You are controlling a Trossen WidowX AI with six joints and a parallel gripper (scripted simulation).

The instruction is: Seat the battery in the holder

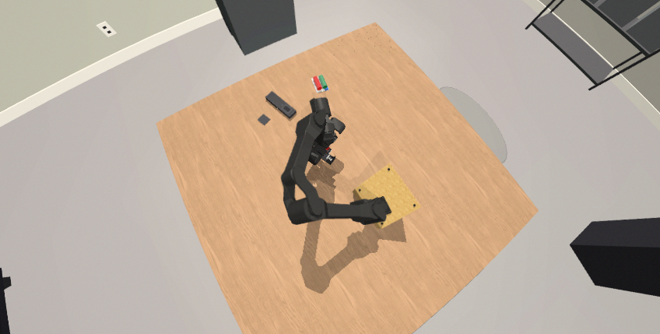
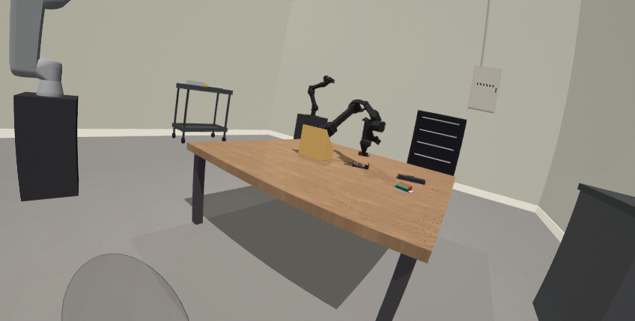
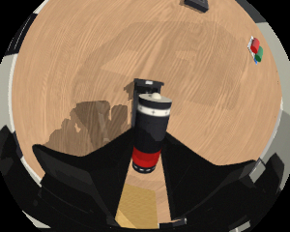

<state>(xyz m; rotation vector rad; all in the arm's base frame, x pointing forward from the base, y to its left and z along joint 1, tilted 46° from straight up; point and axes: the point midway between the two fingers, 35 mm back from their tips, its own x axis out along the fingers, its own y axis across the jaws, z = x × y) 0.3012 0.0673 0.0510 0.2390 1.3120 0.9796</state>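
Note:
The battery (image 3: 152, 128) (image 2: 365, 155) is a black cylinder with a white ring near its nubbed terminal end and a red band near the other end. My gripper (image 3: 148, 134) (image 2: 364, 152) is shut on it, one finger on each side. The battery is held above the table, its terminal end towards the top of the wrist view. The black holder (image 3: 149, 83) (image 2: 359, 167) lies on the table below it, with a raised wall at its far end. In the wrist view the battery hides most of the holder's inside, so the spring cannot be made out.
A yellow block (image 1: 393, 187) (image 2: 314, 141) stands beside the arm's base. A long dark case (image 1: 280, 104) (image 2: 411, 179) and a small dark square (image 1: 263, 119) lie further off. A red cylinder (image 1: 317, 82) (image 3: 254, 45) and a green cylinder (image 1: 323, 81) (image 3: 259, 54) lie side by side.

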